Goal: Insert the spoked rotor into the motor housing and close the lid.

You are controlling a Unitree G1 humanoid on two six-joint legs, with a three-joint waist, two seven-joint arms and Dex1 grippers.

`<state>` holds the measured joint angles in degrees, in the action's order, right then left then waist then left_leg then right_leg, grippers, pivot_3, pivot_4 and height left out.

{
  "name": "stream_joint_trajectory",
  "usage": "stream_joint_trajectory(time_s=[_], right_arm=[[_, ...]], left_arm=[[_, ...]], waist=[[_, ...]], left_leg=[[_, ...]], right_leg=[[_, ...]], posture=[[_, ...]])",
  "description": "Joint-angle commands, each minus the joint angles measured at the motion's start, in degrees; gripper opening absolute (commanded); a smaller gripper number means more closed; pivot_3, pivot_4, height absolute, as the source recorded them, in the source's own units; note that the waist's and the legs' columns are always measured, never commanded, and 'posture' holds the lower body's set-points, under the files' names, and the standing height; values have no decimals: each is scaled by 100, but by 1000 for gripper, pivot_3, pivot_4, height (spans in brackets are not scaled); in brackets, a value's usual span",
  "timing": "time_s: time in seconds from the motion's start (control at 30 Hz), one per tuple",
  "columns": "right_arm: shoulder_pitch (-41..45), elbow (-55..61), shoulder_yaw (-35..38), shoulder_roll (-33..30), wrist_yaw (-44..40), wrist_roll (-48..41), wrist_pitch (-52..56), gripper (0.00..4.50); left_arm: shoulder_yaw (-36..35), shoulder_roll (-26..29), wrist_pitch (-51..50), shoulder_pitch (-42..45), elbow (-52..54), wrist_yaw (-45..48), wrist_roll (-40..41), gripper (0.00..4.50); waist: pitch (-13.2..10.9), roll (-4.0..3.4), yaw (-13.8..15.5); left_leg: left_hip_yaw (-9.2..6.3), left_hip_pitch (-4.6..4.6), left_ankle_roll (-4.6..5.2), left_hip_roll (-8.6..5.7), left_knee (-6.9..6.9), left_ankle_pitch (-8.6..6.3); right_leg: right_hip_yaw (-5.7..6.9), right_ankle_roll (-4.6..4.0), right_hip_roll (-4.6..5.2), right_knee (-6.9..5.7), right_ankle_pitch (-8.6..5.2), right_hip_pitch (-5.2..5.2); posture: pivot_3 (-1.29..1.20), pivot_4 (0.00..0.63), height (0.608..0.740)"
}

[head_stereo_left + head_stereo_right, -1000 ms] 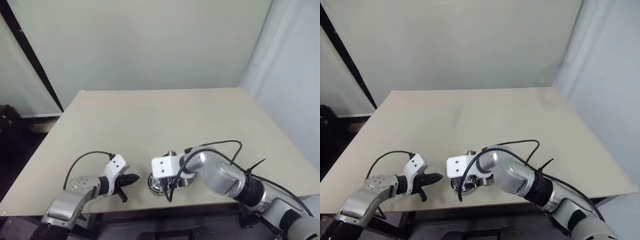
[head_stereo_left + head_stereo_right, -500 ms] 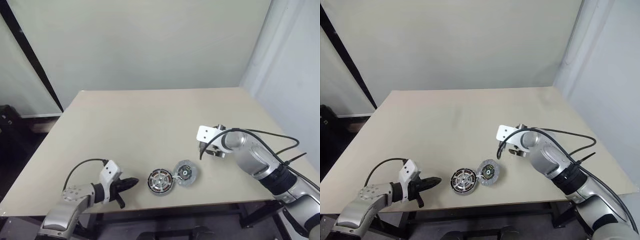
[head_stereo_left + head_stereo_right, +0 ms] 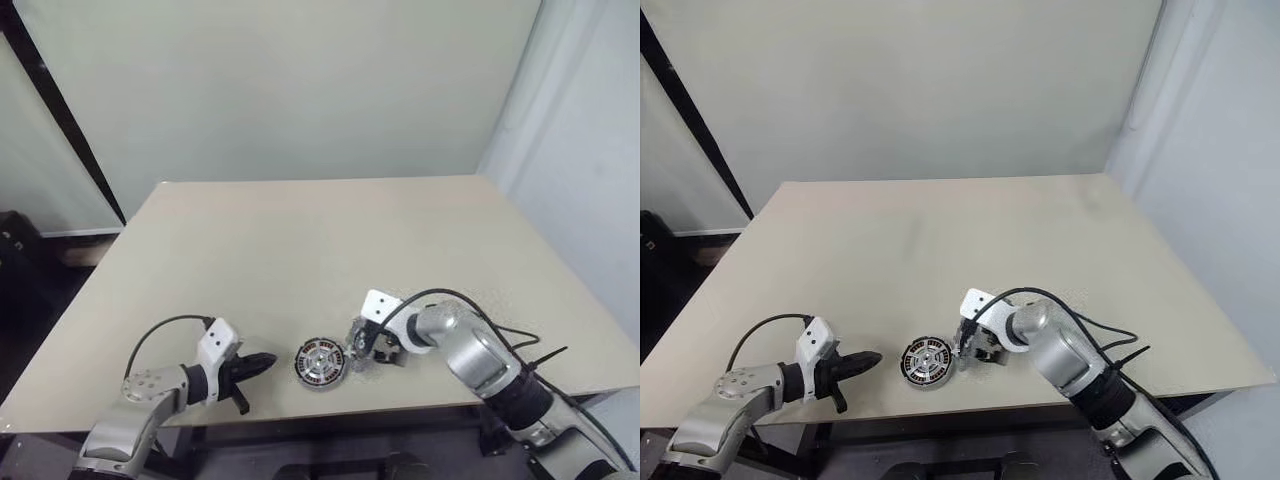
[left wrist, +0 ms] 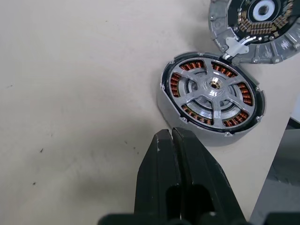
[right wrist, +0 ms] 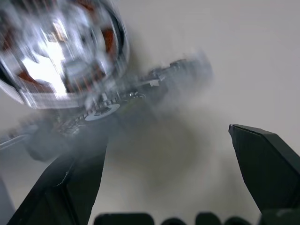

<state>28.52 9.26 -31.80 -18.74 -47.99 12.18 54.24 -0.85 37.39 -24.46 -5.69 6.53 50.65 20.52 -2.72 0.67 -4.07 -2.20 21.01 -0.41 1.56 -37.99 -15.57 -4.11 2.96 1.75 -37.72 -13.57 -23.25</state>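
the motor housing (image 4: 212, 93) lies flat on the beige surface (image 3: 320, 240) close to its near edge, about midway along that edge. the spoked rotor (image 4: 213, 84) already sits inside it, its spokes crossing over the ring of copper-orange windings. the lid (image 4: 255, 26) lies just beside the housing on the side toward the right corner, open side up, and appears to touch the housing's rim where a small silver tab bridges the two.

the left hand (image 4: 172, 136) is clenched, its two black fingers pressed together and grasping nothing. it rests low over the surface near the near edge, on the left-corner side of the housing, tips pointing at the housing and just short of its wall.

the right hand (image 5: 168, 154) is spread wide and empty, one black finger (image 5: 267, 164) showing on each side of its wrist view. it hangs close above the lid, angled down toward it; the view there is blurred, so i cannot tell whether a finger touches the lid.
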Motion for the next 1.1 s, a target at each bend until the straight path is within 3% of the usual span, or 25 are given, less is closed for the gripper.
stream_joint_trajectory(time_s=[0.03, 0.3, 0.77, 1.1], right_arm=[[48, 152, 103, 405, 316, -222, 36, 4483], [38, -220, -217, 715, 639, -289, -189, 4483], [-99, -24, 385, 406, -133, -1601, -825, 4483], [-315, -540, 208, 677, 109, -1634, -1442, 4483]], left_arm=[[-111, 81, -41, 81, 262, -9, 39, 0], [-138, 114, -169, 80, 431, -41, 45, 0], [-264, 42, 92, -101, 367, 97, 166, 0], [-364, -33, 198, -228, 245, 160, 214, 0]], waist=[[0, 0, -1], [0, 0, 0], [0, 0, -1], [-1, -1, 0]], left_leg=[[0, -1, 0, 0, 1, 0], [1, 1, -1, -1, 2, 0], [0, -1, 0, 0, 5, 0], [1, -3, 0, 1, 5, 0]], right_leg=[[0, 0, 0, 0, 0, 0], [0, 1, 2, 2, 1, -1], [1, 1, 2, 3, 1, -1], [0, -8, 1, 1, -5, 0]], posture=[[0, 0, 740], [0, 0, 740], [0, 0, 740], [0, 0, 740]])
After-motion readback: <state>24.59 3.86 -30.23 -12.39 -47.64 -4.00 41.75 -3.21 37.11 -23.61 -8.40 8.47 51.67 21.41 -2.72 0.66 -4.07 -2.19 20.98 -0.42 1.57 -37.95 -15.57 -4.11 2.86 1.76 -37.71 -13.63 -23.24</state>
